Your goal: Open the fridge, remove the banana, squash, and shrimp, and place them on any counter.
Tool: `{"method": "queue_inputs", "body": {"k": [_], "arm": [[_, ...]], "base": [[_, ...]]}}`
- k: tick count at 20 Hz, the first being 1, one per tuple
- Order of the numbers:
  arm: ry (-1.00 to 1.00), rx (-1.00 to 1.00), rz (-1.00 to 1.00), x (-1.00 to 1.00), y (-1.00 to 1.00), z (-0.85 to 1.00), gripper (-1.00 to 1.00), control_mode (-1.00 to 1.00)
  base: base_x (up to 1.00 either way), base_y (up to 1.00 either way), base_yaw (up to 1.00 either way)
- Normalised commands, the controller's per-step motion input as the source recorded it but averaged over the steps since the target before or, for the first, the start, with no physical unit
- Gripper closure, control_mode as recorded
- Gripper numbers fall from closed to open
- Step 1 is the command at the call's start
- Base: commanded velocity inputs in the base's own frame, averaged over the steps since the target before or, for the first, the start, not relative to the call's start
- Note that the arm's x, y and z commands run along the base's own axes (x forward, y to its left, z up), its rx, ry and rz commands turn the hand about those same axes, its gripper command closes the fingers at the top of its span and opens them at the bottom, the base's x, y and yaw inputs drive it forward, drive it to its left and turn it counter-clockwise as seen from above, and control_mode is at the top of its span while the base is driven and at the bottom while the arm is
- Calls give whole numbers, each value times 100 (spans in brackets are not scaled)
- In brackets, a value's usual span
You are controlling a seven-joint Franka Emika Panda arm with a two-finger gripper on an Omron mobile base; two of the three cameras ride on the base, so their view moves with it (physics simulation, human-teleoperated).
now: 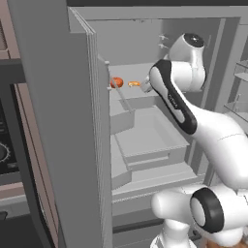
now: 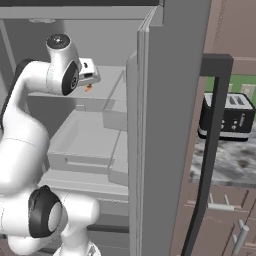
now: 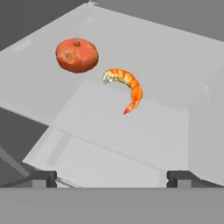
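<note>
Gripper (image 3: 112,178), two dark fingertips standing wide apart and holding nothing, is hovering inside the tall grey open-doored fridge (image 1: 58,121) above its pale shelf. Curved orange-and-white shrimp (image 3: 124,87) is lying just ahead at twelve o'clock in the hand view, its long axis running from eleven to five, tail nearest the fingertips. Round reddish-orange squash (image 3: 77,54) is sitting beyond, at eleven o'clock, just beside the shrimp and apart from it. Marbled grey-and-white stone counter (image 2: 225,160) is waiting outside, bearing a black toaster (image 2: 227,117).

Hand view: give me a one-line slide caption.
Open gripper hovers above the fridge shelf, shrimp ahead and a round orange-red squash beside it.
</note>
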Motion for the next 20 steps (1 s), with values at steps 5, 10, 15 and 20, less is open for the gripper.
{"method": "queue_inputs", "body": {"k": [5, 10, 15, 20], "arm": [[0, 0, 0, 50, 9, -4, -100, -100], [0, 0, 0, 52, 8, -9, -100, -100], [0, 0, 0, 55, 4, -14, -100, -100], [5, 2, 0, 50, 0, -16, -100, -100]], "base": [[0, 0, 0], [0, 0, 0], [0, 0, 0], [0, 0, 0]]}}
